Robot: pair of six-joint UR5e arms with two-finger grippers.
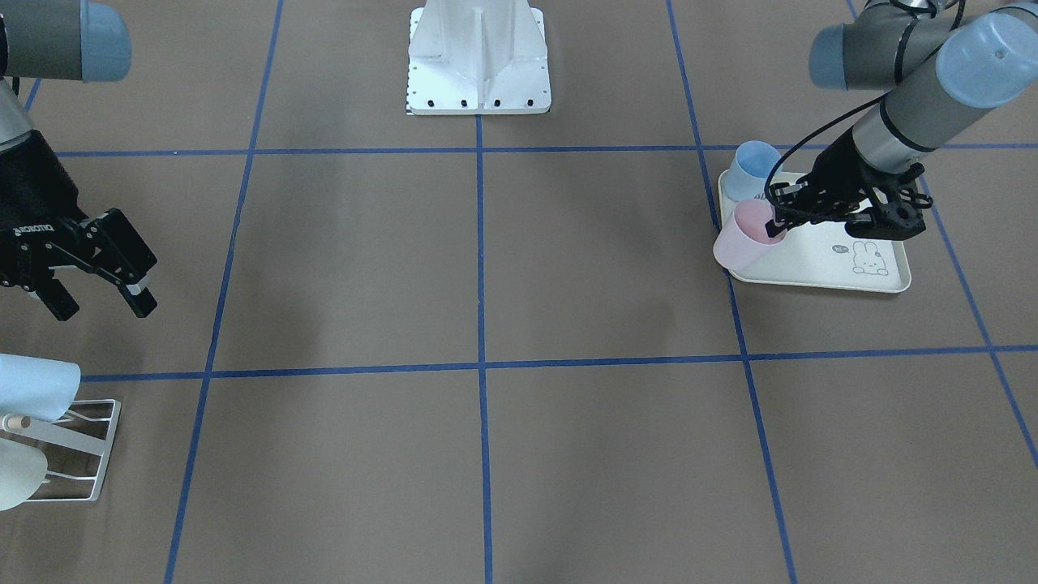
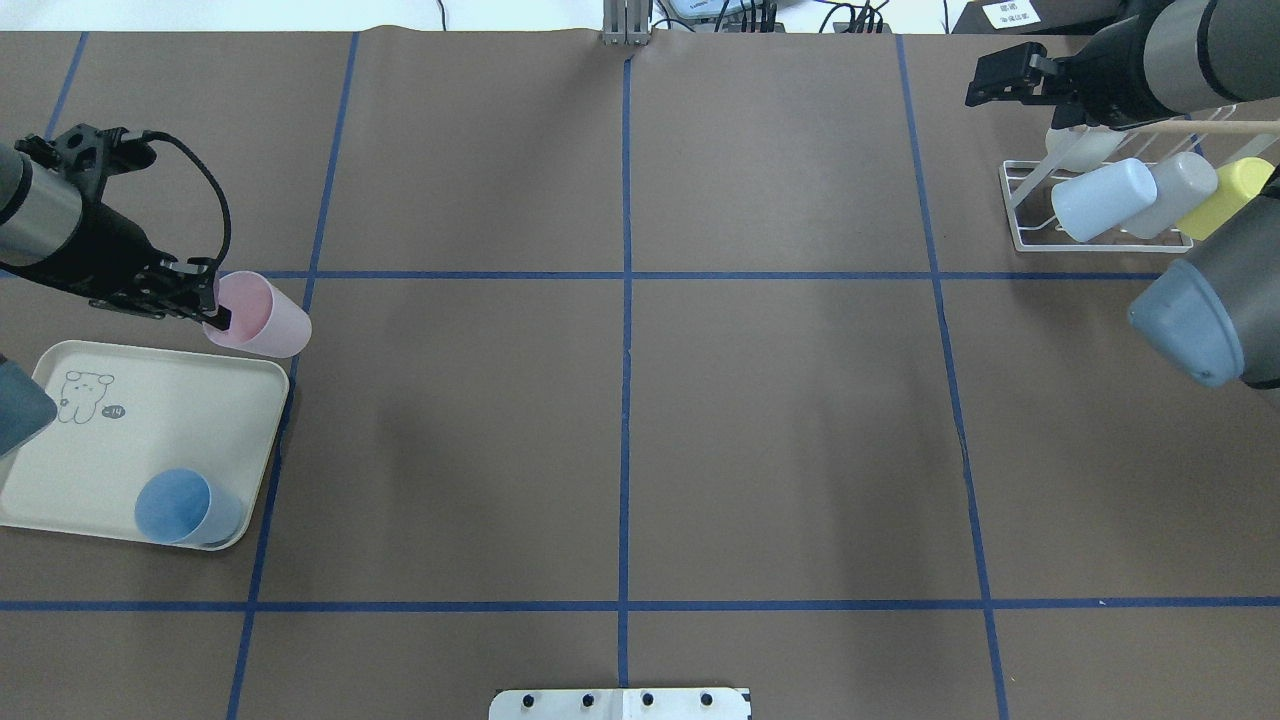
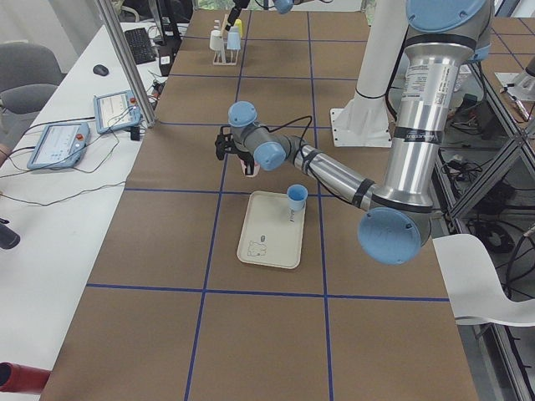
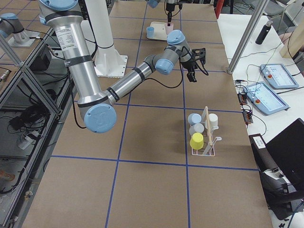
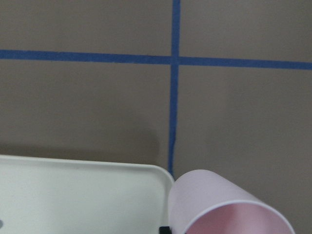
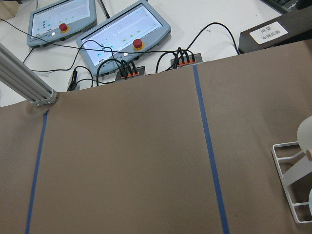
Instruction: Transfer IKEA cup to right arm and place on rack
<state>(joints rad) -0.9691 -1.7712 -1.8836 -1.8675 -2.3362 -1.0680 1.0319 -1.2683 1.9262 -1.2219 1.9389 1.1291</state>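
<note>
We found the smooth, tapered pink cup [image 2: 262,318] at the overhead frame's left, axis somewhat tilted, base rightward, rim pinched in the left gripper [image 2: 208,312] jaws; the right gripper [image 1: 101,304] jaws stood wide.

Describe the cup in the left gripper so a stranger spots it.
Find the cream rabbit-print tray on the robot's left. Off its corner, the left gripper pinches a tilted pale pink plastic cup by the rim. The blue cup on the tray stands upright.
</note>
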